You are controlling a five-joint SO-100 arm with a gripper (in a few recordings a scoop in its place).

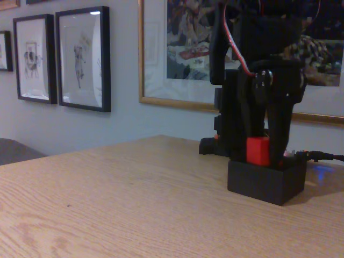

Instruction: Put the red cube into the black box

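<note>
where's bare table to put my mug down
The table is bare left of the box, from the front edge back to the wall. It is crowded on the right: the claw holds the cube over the box, base and cables behind.

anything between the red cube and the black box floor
Cannot tell: in the fixed view the red cube, in the hand, sits at the black box rim; its wall hides inside.

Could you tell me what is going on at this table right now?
A black robot arm is reaching down over the black box on the wooden table. Its gripper holds the red cube between its fingers, just above the box's opening, with the cube's lower edge about level with the rim. The cube has not been let go yet. Framed pictures hang on the wall behind.
</note>
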